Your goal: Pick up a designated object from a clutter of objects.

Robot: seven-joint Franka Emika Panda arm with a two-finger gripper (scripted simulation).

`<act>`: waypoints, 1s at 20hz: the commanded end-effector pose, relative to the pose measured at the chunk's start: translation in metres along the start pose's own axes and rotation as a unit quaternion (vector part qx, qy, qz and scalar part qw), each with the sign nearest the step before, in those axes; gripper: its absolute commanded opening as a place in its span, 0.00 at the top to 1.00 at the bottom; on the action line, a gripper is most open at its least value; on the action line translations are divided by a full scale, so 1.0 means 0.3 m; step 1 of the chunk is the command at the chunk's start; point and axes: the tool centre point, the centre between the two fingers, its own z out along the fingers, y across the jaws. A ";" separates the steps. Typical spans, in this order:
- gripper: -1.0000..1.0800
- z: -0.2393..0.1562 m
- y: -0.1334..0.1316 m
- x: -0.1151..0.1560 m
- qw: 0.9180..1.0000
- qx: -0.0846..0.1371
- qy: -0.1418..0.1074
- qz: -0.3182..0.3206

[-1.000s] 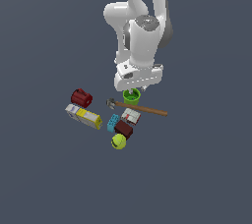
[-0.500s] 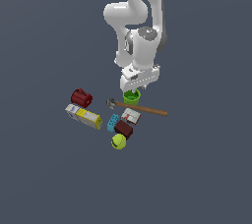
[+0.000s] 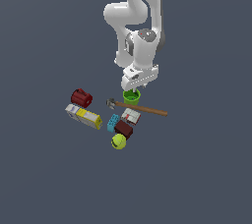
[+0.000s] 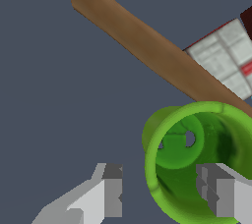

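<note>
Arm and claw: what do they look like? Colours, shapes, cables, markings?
The arm is glossy white with rounded, bulbous links and grey disc caps at the wrist joints. The claw has a white boxy body and two blocky fingers, light grey with darker grey pads. No cables or markings visible.

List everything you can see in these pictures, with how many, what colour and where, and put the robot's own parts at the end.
Cup: one, bright green, directly under the gripper, at the far edge of the clutter.
Hammer: one, brown wooden handle, dark head toward the exterior view's left, lying just in front of the cup.
Mug: one, dark red, at the exterior view's left.
Long box: one, yellow and white, just in front of the mug.
Brick: one, blue, mid-clutter.
White box: one, white with red, beside the brick.
Maroon box: one, in front of the white box.
Ball: one, yellow-green, nearest the camera.
Arm: one, white.
Gripper: one, grey-white, open, one finger inside the cup rim, the other outside it.
</note>
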 end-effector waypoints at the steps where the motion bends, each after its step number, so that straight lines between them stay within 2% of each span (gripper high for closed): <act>1: 0.38 0.000 0.000 0.000 1.000 0.000 0.000 0.000; 18: 0.38 0.102 -0.003 -0.003 1.000 0.000 0.001 -0.001; 19: 1.00 0.102 -0.003 -0.003 1.000 0.000 0.001 -0.001; 20: 1.00 0.102 -0.003 -0.003 1.000 0.000 0.001 -0.001</act>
